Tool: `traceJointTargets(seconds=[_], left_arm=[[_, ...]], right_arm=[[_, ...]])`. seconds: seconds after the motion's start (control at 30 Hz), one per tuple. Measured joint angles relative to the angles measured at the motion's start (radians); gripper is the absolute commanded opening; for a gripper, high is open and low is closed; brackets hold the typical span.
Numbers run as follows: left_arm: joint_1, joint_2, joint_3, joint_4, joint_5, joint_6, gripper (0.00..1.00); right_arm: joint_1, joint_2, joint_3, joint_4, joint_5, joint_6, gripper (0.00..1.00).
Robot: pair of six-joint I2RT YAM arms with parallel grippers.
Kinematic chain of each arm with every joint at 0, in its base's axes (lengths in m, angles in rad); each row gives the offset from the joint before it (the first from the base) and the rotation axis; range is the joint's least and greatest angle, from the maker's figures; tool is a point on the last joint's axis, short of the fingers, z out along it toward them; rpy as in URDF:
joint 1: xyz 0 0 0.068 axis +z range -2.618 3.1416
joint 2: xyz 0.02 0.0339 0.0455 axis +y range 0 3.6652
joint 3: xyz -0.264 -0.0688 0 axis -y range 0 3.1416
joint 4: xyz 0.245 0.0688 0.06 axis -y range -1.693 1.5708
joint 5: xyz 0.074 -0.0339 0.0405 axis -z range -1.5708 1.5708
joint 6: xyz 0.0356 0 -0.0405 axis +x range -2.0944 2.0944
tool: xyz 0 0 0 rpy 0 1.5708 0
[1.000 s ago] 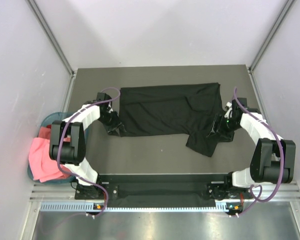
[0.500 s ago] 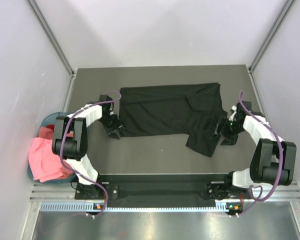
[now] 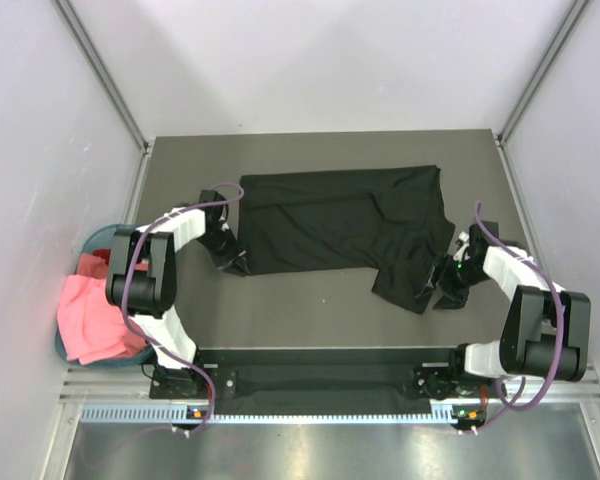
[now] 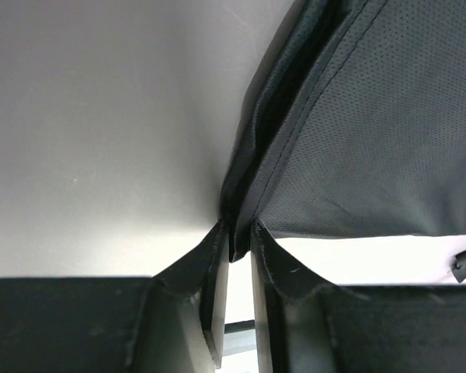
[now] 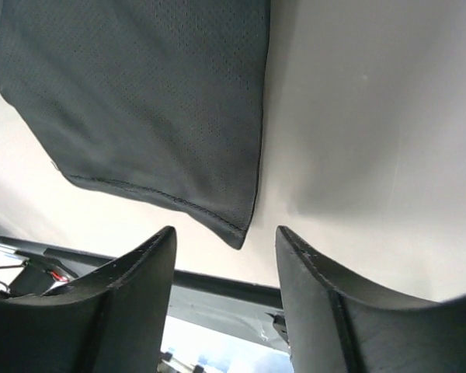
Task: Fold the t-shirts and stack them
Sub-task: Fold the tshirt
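A plain black t-shirt (image 3: pixel 345 218) lies spread across the middle of the grey table (image 3: pixel 310 300), one corner (image 3: pixel 405 285) hanging toward the near right. My left gripper (image 3: pixel 235 262) sits at the shirt's near left corner, its jaws shut on a fold of the black hem (image 4: pixel 241 225). My right gripper (image 3: pixel 442 288) stands open at the shirt's near right corner (image 5: pixel 237 233), which points between the fingers without touching them. Pink and red t-shirts (image 3: pixel 90 315) lie bunched off the table's left edge.
A round teal basket (image 3: pixel 85 255) holding the pink and red cloth sits left of the table. Grey walls close in on both sides and at the back. A black rail (image 3: pixel 320 375) carries the arm bases at the near edge.
My left gripper has closed onto the shirt's left hem. The right gripper has slid toward the near edge to the shirt's hanging corner, its jaws a little narrower.
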Motion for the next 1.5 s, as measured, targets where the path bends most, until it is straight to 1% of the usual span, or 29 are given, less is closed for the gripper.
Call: traceJointTargets(seconds=[0.17, 0.37, 0.5, 0.6, 0.7, 0.77, 0.8, 0.83, 1.03, 1.1, 1.3, 1.5], left_arm=[[0.0, 0.011, 0.009, -0.001, 0.013, 0.005, 0.15], [0.0, 0.026, 0.027, -0.008, 0.018, 0.023, 0.13], [-0.001, 0.029, 0.035, -0.009, 0.015, 0.032, 0.1], [-0.002, 0.037, 0.045, -0.012, 0.013, 0.042, 0.08], [-0.003, 0.042, 0.052, -0.016, 0.013, 0.05, 0.05], [-0.003, 0.043, 0.054, -0.016, 0.013, 0.055, 0.02], [-0.003, 0.043, 0.054, -0.016, 0.013, 0.057, 0.0], [-0.003, 0.043, 0.054, -0.016, 0.013, 0.061, 0.0], [-0.003, 0.043, 0.054, -0.016, 0.016, 0.089, 0.0], [-0.003, 0.043, 0.055, -0.016, 0.017, 0.099, 0.0], [-0.003, 0.043, 0.061, -0.023, 0.007, 0.127, 0.0], [-0.003, 0.04, 0.063, -0.036, -0.009, 0.136, 0.0]], right_arm=[[0.0, -0.025, -0.035, -0.002, -0.007, 0.014, 0.5], [0.013, -0.025, -0.08, 0.009, -0.012, 0.048, 0.49], [0.013, -0.008, -0.079, 0.027, -0.008, 0.072, 0.48], [0.013, 0.01, -0.079, 0.038, -0.026, 0.096, 0.43], [0.013, 0.027, -0.08, 0.051, -0.047, 0.117, 0.35], [0.013, 0.03, -0.088, 0.069, -0.057, 0.128, 0.24], [0.014, 0.032, -0.092, 0.076, -0.06, 0.131, 0.17], [0.014, 0.034, -0.095, 0.08, -0.061, 0.135, 0.0], [0.015, 0.006, -0.098, 0.103, -0.06, 0.148, 0.0], [0.015, -0.026, -0.083, 0.084, -0.052, 0.149, 0.0], [0.014, -0.092, 0.039, 0.011, -0.025, 0.138, 0.0], [-0.009, -0.102, 0.052, -0.058, 0.005, 0.108, 0.0]])
